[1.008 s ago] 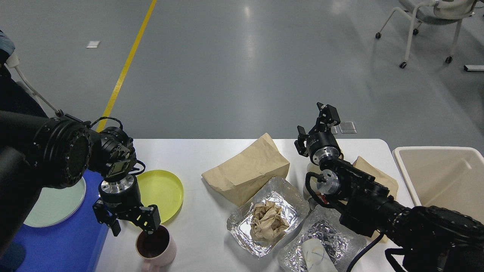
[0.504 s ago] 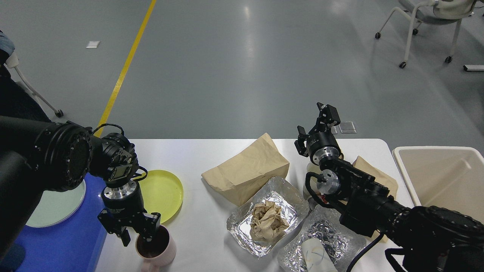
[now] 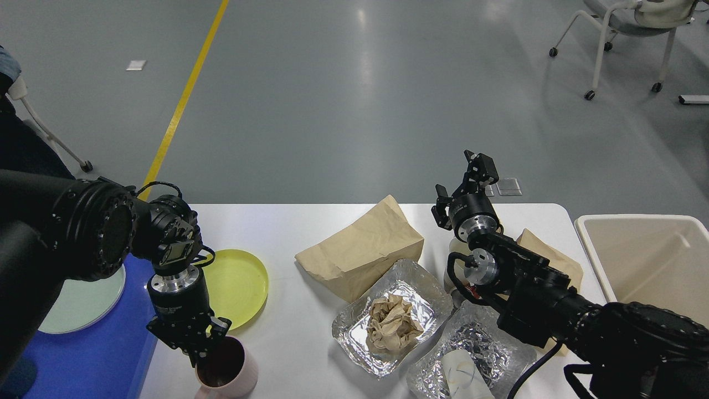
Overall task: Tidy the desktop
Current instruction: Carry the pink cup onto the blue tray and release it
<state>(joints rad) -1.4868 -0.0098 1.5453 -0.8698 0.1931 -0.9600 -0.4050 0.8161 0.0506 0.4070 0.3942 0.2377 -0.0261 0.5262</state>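
Nearest the camera, at the bottom edge, a pink mug (image 3: 228, 370) stands on the desktop (image 3: 288, 233), its dark inside showing. The left gripper (image 3: 200, 342) points straight down onto the mug's near-left rim, the arm bending in from the left edge with its silver wrist ring above. The fingers are pinched onto the rim, one seeming to reach inside the cup and one outside, though the dark parts blur together there.

To the right along the near edge lie two crumpled foil trays. The nearer foil tray (image 3: 471, 360) holds a white rolled cup or wrapper (image 3: 462, 377); the other foil tray (image 3: 390, 316), just beside it and slightly farther, holds a ball of crumpled brown paper (image 3: 394, 323). The right arm comes in from the lower right corner and crosses above the nearer tray.

Left of the mug, a blue tray (image 3: 105, 343) overlaps the desktop's left end and carries a pale green plate (image 3: 77, 305). A yellow plate (image 3: 238, 282) lies on the white surface just beside the blue tray, partly behind the left wrist.

Farther back, a large brown paper bag (image 3: 360, 249) lies flat near the middle, touching the far corner of the tray with the paper ball. A second brown paper piece (image 3: 545, 255) shows behind the right forearm. The right gripper (image 3: 462, 185) is raised above the desktop's far edge, pointing up and away, its two fingers spread apart and holding nothing.

Off the right end stands a beige plastic bin (image 3: 637, 221), whose visible inside looks bare. Beyond lie a grey floor with a yellow line (image 3: 185, 91) and a wheeled chair (image 3: 626, 27).
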